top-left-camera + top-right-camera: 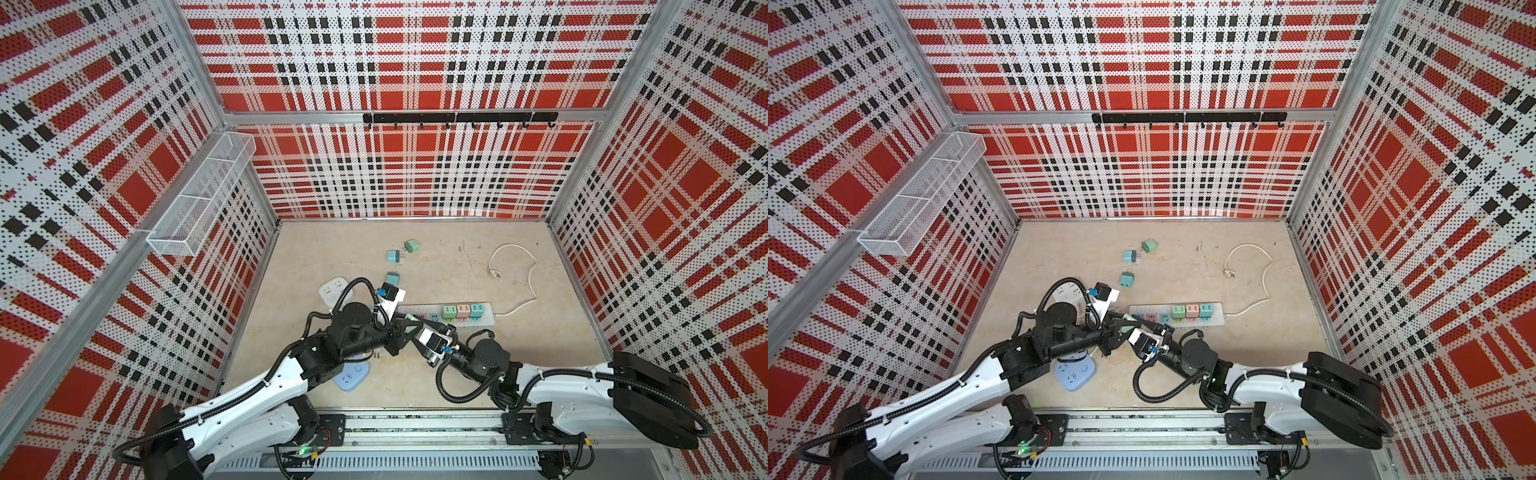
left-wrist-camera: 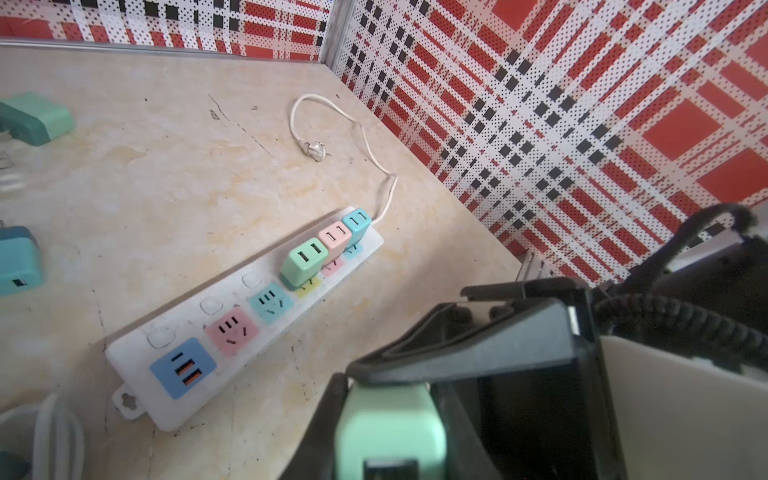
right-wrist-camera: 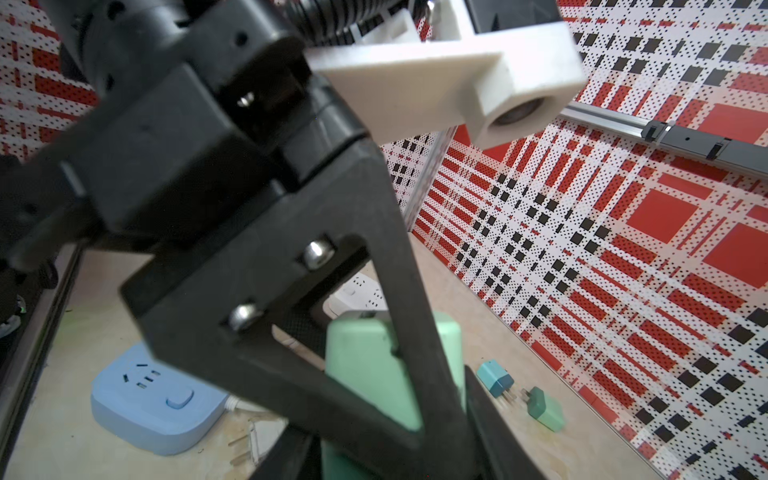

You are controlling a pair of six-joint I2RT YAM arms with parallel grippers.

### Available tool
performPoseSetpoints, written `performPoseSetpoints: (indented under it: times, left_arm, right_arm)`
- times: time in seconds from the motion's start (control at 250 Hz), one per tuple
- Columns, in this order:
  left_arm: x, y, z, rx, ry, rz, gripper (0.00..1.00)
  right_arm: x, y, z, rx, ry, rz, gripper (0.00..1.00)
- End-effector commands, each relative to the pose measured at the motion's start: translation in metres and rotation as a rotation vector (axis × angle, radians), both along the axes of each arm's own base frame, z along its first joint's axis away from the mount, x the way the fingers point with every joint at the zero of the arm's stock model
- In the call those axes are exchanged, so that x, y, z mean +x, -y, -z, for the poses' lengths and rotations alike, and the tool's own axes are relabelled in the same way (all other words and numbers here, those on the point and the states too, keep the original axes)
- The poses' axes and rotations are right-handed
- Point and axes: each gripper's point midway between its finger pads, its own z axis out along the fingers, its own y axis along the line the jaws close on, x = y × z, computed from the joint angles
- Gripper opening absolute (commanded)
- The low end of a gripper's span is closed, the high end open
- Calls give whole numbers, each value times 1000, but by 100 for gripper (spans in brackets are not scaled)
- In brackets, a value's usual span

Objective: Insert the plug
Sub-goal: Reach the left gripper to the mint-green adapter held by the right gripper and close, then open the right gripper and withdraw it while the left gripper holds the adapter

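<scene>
My left hand [image 2: 390,453] is clamped tight on the mint-green square plastic plug [image 2: 388,415] — its black fingers [image 2: 316,436] pinch both sides — and my right hand [image 3: 382,419] has its fingers around the same plug, apparently gripping it too. The plug sits between the two hands above the beige marbled desk [image 1: 436,270], just beside the long white power strip with coloured sockets [image 2: 187,320] at the end away from its cord, clear of the sockets; three pastel plugs [image 2: 332,237] fill the cord end.
</scene>
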Motion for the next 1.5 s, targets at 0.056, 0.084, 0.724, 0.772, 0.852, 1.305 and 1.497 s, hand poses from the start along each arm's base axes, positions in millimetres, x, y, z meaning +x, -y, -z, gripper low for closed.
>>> performPoseSetpoints:
  times: [0.056, 0.084, 0.724, 0.772, 0.852, 1.305, 1.497]
  left_arm:
    - [4, 5, -13, -16, 50, 27, 4]
    - [4, 6, -15, -23, 55, 35, 3]
    - [66, -51, -17, 71, 408, -160, 0]
    - [62, -51, -17, 71, 422, -147, 0]
    - [45, -39, -17, 97, 525, -18, 0]
    - [10, 6, 37, 361, 730, 270, 0]
    - [15, 20, 61, 427, 629, 333, 0]
  right_arm:
    - [3, 3, -21, 94, 5, 21, 63]
    - [3, 3, -22, 100, 1, 25, 73]
    - [92, 148, -24, 165, -248, 621, 100]
    - [101, 175, -23, 219, -288, 682, 100]
    - [112, 215, -19, 296, -344, 785, 100]
    - [154, 313, 65, 441, -612, 1097, 100]
    - [161, 307, 90, 464, -669, 1055, 100]
